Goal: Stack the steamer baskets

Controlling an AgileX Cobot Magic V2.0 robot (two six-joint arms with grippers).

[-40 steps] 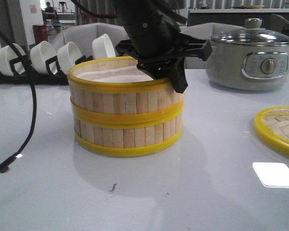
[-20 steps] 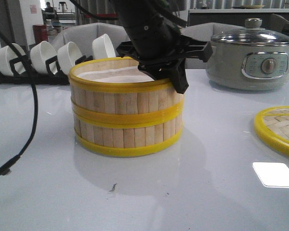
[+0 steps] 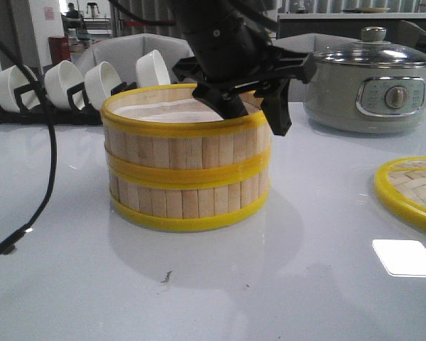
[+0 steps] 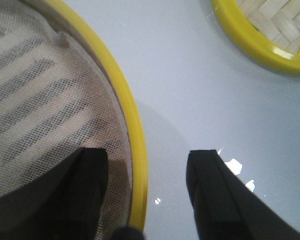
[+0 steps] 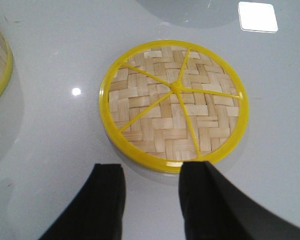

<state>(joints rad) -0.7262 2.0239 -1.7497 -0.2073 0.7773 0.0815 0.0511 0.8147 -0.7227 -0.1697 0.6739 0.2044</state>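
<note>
Two steamer baskets stand stacked left of the table's middle, the upper basket point(image 3: 184, 145) on the lower basket point(image 3: 184, 200). My left gripper point(image 3: 255, 114) is open astride the upper basket's right rim, one finger inside, the other outside and clear of the wall. In the left wrist view the yellow rim point(image 4: 135, 130) runs between the fingers of the left gripper point(image 4: 149, 165), beside the white mesh liner point(image 4: 40, 100). My right gripper point(image 5: 152, 175) is open and empty above the table, close to the woven lid point(image 5: 175, 100).
The flat woven lid point(image 3: 412, 188) lies at the right edge. A grey-green electric pot point(image 3: 373, 89) stands at the back right. A rack of white bowls point(image 3: 64, 85) stands at the back left. A black cable point(image 3: 50, 156) hangs down at the left.
My left gripper has opened. Its outer finger has swung right, away from the upper basket's wall. The stacked baskets have stayed put.
</note>
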